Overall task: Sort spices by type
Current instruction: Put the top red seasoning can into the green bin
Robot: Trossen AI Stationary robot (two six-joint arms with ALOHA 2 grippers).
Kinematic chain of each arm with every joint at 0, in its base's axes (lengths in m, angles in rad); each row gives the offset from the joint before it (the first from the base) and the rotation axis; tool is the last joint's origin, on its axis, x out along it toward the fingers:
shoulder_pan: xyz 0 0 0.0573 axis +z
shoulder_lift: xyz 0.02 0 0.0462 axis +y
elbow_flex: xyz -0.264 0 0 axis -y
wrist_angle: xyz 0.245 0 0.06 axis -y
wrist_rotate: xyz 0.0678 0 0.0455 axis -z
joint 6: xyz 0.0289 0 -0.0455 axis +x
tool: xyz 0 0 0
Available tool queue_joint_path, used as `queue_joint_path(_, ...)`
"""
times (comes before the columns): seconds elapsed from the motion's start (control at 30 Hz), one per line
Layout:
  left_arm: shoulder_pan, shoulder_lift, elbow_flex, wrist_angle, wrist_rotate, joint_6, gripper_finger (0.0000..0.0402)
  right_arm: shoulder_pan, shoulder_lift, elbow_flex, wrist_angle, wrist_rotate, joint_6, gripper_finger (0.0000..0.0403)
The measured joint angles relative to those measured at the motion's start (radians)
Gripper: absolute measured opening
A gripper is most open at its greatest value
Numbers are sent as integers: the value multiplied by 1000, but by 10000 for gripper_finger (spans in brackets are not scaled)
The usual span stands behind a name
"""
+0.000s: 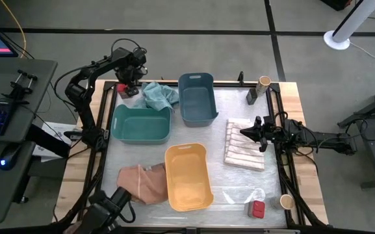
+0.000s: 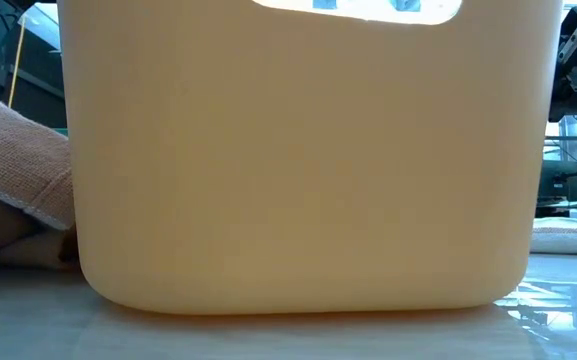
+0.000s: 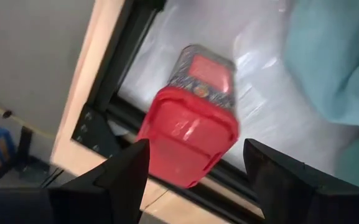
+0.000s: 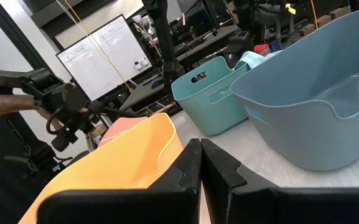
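Nearest the front edge of the tabletop (image 1: 239,188), a small red boxy spice container (image 1: 257,208) lies beside a tan round jar (image 1: 286,201) at the front right corner. To the left of them stands the yellow plastic bin (image 1: 188,177), with a pinkish-tan cloth (image 1: 142,182) touching its left side. Farther back, the right gripper (image 1: 244,132) hangs clenched and empty over the edge of a folded striped cloth (image 1: 244,144). Beyond that sit the green plastic bin (image 1: 141,124) and the blue plastic bin (image 1: 197,97), a crumpled teal cloth (image 1: 159,95) between them. At the far right corner stand a dark grey boxy container (image 1: 251,96) and another tan round jar (image 1: 263,83). At the far left corner, the left gripper (image 3: 195,165) hovers spread wide directly above a red-lidded boxy spice container (image 3: 191,118) lying on the tabletop at the frame's edge; its fingers (image 3: 126,171) flank the lid without touching it.
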Motion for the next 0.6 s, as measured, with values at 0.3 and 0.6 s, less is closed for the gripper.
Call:
queue_joint_path(0.3,2,0,0,72,25,20,246,0,0,0,0,0,0,1)
queue_joint_path(0.6,-17,0,0,27,-97,-122,246,0,0,0,0,0,0,1)
